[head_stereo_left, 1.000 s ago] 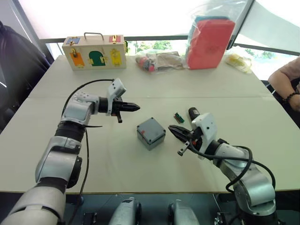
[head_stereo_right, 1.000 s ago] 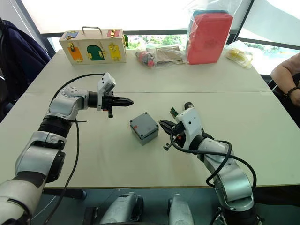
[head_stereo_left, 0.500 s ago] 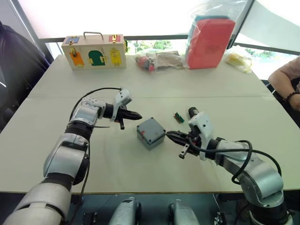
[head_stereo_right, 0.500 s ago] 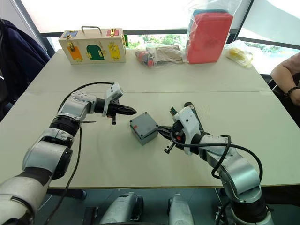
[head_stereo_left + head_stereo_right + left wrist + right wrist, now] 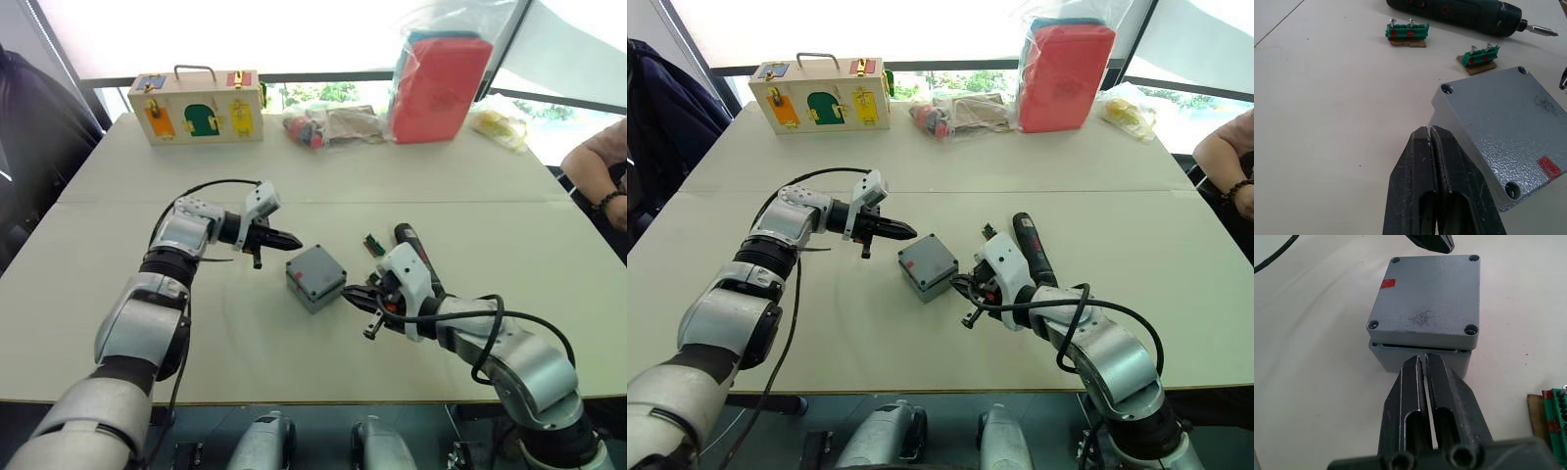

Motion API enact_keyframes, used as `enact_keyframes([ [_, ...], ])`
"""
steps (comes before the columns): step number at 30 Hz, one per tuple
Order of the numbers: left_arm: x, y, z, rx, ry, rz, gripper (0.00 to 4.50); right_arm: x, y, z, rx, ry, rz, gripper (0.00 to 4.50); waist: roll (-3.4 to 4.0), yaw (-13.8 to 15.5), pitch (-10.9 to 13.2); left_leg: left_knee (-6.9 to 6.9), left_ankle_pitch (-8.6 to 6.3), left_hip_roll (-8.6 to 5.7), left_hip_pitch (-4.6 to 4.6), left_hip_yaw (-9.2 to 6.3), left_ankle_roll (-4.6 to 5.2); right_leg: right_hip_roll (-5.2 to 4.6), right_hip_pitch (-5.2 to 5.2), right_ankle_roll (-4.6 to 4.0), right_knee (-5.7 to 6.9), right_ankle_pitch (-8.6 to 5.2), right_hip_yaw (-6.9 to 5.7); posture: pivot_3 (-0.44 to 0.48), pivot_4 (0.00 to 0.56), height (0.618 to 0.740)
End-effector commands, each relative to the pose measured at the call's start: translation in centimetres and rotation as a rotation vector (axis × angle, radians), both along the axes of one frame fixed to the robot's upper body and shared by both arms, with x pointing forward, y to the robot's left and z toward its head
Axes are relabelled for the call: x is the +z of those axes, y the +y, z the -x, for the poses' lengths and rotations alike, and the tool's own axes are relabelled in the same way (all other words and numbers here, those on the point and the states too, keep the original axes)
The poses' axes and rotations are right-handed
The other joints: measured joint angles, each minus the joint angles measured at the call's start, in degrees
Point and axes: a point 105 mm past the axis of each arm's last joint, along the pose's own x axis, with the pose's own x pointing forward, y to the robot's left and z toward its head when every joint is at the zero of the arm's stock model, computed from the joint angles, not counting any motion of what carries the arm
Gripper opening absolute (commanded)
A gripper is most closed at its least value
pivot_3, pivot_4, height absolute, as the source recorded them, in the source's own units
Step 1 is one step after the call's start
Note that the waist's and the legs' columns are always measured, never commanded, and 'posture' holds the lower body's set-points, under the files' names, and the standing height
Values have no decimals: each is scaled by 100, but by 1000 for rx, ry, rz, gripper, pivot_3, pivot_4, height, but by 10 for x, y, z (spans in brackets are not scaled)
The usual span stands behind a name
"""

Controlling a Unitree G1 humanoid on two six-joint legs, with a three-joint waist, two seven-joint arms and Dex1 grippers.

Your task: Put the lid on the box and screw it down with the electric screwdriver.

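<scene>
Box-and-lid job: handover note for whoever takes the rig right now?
Left gripper: shut, empty, tips at one edge of the flat grey plastic lid.
Right gripper: shut, empty, tips at the seam on the opposite side.
Lid sits on the small square grey plastic box, slightly skewed, a gap showing at the seam. Corner holes have no screws.
Slim black and dark-red electric screwdriver lies on the table beyond the right gripper, untouched.
Left: square the lid, pick up the screwdriver, drive the screws.

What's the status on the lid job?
Left gripper and right gripper both shut, empty, flanking the box. Lid sits on the box, slightly askew. Electric screwdriver lies untouched on the table.
</scene>
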Motion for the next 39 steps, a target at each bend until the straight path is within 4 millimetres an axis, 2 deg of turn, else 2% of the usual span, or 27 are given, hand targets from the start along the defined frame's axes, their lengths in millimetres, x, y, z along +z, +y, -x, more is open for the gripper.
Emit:
enact_keyframes([
  [1,7,-5,2,-25,-26,17,0,7,7,0,21,-32,-18,93,0,-1,0,0,0,0,0,0,0,0,0,0,0,0,0,0,150,740],
  [13,2,-10,10,-55,-12,14,0,9,9,-4,7,-40,-26,93,0,1,0,0,0,0,0,0,0,0,0,0,0,0,0,0,150,740],
  [29,4,-5,9,-47,-21,9,0,6,13,-2,23,-19,-25,93,0,-3,0,0,0,0,0,0,0,0,-1,0,0,0,0,0,150,740],
  [39,-1,-1,13,-59,-11,-11,0,7,14,-3,35,-21,-26,93,0,-3,0,0,0,0,0,0,0,0,-1,0,0,0,0,0,150,740],
])
